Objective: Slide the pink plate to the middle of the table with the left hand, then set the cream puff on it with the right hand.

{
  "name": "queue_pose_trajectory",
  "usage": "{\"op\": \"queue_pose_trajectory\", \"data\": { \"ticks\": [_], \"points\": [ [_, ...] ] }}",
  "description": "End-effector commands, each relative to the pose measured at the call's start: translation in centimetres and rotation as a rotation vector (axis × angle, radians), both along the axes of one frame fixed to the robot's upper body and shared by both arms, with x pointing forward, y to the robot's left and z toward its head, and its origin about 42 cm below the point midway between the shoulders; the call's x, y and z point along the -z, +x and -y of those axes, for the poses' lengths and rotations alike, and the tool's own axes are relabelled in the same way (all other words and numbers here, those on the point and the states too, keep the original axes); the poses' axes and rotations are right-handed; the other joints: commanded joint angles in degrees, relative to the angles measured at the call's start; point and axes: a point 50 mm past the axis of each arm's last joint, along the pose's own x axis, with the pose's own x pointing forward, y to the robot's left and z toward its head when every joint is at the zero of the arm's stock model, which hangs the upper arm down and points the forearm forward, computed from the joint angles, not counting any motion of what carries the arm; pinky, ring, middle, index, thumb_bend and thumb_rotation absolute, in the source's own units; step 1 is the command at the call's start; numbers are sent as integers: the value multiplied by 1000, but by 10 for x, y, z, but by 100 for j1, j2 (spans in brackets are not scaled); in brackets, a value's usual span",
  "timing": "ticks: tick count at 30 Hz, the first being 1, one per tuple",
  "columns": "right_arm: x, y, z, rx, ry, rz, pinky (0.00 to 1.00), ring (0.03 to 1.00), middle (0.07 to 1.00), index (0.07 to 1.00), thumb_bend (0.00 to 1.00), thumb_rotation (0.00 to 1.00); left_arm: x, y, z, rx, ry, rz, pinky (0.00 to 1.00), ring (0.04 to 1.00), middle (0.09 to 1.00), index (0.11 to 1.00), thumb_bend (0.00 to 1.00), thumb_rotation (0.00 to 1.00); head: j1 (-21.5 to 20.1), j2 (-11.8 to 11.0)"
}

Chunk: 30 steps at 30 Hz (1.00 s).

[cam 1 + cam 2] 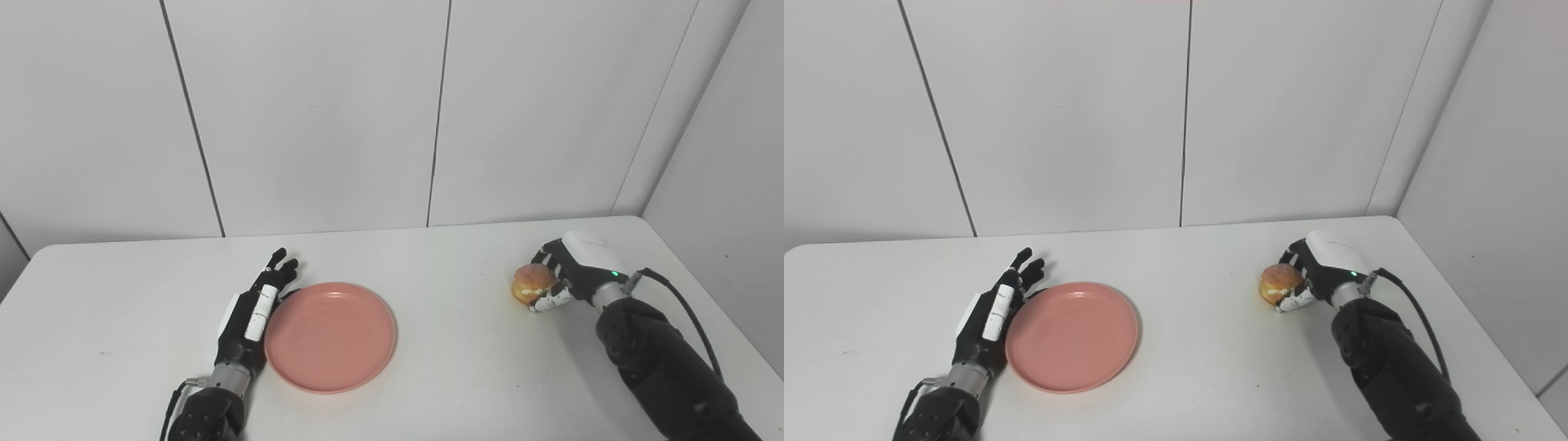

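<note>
the round pink plastic plate lies flat on the white counter, left of centre. the left hand rests edge-on, fingers straight and spread, touching its left rim. the right hand grips the golden cream puff at the counter's right side.

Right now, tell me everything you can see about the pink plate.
The pink plate is round and shallow with a low raised rim, matte, plastic-looking, a salmon pink, and empty. It lies flat, right way up, on the white table, left of the middle. The left hand, fingers straight and apart, rests edge-on against its left rim. The cream puff is well off to its right, held in the right hand.
</note>
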Motion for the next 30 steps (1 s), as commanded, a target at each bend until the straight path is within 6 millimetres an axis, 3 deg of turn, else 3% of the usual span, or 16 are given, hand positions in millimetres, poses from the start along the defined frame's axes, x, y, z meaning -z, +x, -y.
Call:
{"op": "queue_pose_trajectory", "data": {
  "ticks": [1,11,16,22,30],
  "points": [
    [-24,5,5,-20,-8,100,290,383,473,545,511,0,16,-8,10,28,-8,-61,830,937,915,923,884,866,8,7],
    [-34,1,7,-39,31,137,241,370,456,551,510,0,17,-7,13,27,-9,-66,823,925,910,921,871,854,65,2],
    [-53,-3,-5,-60,23,170,268,382,453,535,513,0,16,-7,16,28,-7,-65,817,925,908,913,864,855,269,24],
    [-80,-12,-19,-159,5,271,322,408,508,509,516,0,17,-8,29,18,13,-63,784,895,891,894,891,876,920,13],
    [-106,-29,-35,-268,70,373,289,383,463,536,513,0,21,-10,48,18,30,-67,751,895,888,903,860,875,1598,-81]
  ]
}}
